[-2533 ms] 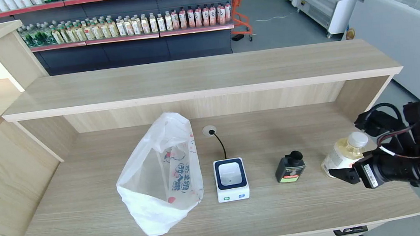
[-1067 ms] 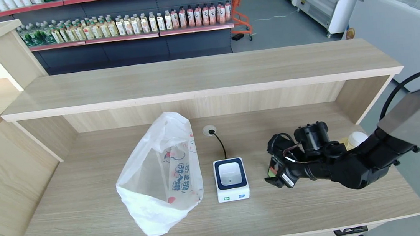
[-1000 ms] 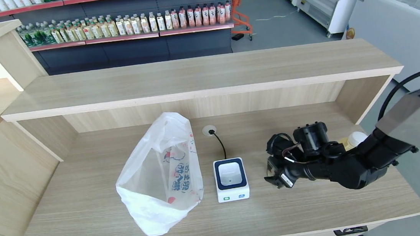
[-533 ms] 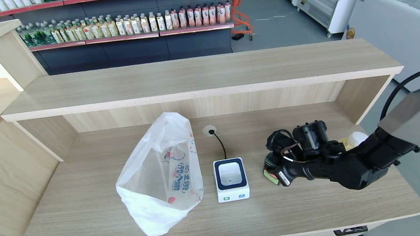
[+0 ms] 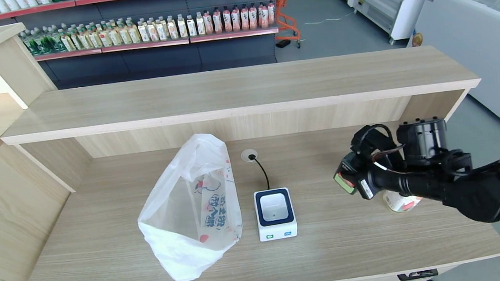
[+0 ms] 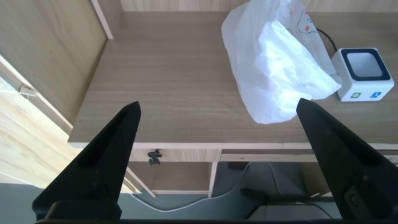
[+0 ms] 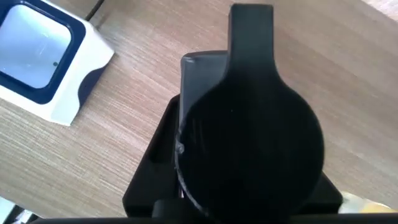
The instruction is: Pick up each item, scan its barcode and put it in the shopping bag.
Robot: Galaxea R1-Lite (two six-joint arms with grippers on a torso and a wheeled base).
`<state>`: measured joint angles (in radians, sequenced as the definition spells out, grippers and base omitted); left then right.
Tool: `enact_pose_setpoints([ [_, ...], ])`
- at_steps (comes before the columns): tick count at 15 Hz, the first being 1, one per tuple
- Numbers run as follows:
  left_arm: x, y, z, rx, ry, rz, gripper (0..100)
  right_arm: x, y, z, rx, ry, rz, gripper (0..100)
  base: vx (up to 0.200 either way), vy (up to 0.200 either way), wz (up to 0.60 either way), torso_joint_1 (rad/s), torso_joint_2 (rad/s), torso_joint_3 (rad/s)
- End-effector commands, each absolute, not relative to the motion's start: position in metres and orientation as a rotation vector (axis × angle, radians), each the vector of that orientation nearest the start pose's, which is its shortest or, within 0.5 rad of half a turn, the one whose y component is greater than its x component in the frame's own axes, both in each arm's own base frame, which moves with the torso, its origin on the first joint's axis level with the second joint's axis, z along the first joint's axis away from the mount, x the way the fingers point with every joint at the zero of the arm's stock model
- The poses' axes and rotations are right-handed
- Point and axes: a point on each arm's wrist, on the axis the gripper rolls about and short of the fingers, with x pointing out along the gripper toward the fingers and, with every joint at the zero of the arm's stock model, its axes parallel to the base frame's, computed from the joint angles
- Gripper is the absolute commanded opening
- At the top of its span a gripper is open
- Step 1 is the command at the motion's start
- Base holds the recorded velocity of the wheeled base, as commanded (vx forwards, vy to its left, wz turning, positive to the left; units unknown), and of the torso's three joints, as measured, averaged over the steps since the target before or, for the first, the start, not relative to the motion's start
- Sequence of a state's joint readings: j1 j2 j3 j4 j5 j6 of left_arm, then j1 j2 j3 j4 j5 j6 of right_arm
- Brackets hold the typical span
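While our right gripper [image 5: 354,177] clamps the dark bottle [image 5: 340,182], seemingly clear of the counter [image 5: 334,251] right of the scanner [image 5: 275,213], our left gripper [image 6: 219,109] hangs with fingers [image 6: 112,155] spread.

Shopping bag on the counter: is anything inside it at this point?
Nothing shows inside the shopping bag: its open mouth and thin plastic reveal only white film. The crumpled bottom folds could hide something small. The right gripper holds the dark bottle outside it.

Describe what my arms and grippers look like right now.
Right arm: black, rounded cylindrical links, a round motor housing near the wrist, looped black cables with a red-and-white wire, a white printed sticker by the right gripper. Left gripper: two dark, flat, tapering jaws.
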<state>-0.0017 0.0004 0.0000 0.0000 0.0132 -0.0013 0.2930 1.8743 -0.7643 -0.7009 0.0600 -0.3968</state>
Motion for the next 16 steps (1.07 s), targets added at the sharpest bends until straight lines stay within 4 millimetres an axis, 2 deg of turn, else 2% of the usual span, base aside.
enact_pose_setpoints([
  [1,-0.023,0.000,0.075,-0.002,0.000,0.012,100,0.248,0.058,0.160,-0.563,0.187,0.397,0,0.000,0.000,0.00,0.000,0.00,0.000],
  [3,-0.023,0.000,0.075,-0.002,0.000,0.012,100,0.217,0.057,0.158,-0.709,0.039,0.567,0,0.000,0.000,0.00,0.000,0.00,0.000],
  [4,-0.023,0.000,0.075,-0.002,0.000,0.012,100,0.213,0.055,0.162,-0.836,-0.092,0.699,0,0.000,0.000,0.00,0.000,0.00,0.000],
  [7,-0.023,0.000,0.075,-0.002,0.000,0.012,100,0.214,0.053,0.164,-1.173,-0.379,0.853,0,0.000,0.000,0.00,0.000,0.00,0.000],
  [8,-0.023,0.000,0.075,-0.002,0.000,0.012,100,0.219,0.056,0.153,-1.446,-0.537,0.887,0,0.000,0.000,0.00,0.000,0.00,0.000],
  [10,-0.023,0.000,0.075,-0.002,0.000,0.012,100,0.224,0.067,0.134,-1.623,-0.654,0.971,0,0.000,0.000,0.00,0.000,0.00,0.000],
  [11,-0.023,0.000,0.075,-0.002,0.000,0.012,100,0.222,0.082,0.117,-1.757,-0.765,1.085,0,0.000,0.000,0.00,0.000,0.00,0.000],
  [14,-0.023,0.000,0.075,-0.002,0.000,0.012,100,0.223,0.104,0.092,-1.841,-0.933,1.221,0,0.000,0.000,0.00,0.000,0.00,0.000],
  [16,-0.023,0.000,0.075,-0.002,0.000,0.012,100,0.224,0.114,0.084,-1.808,-1.041,1.258,0,0.000,0.000,0.00,0.000,0.00,0.000],
])
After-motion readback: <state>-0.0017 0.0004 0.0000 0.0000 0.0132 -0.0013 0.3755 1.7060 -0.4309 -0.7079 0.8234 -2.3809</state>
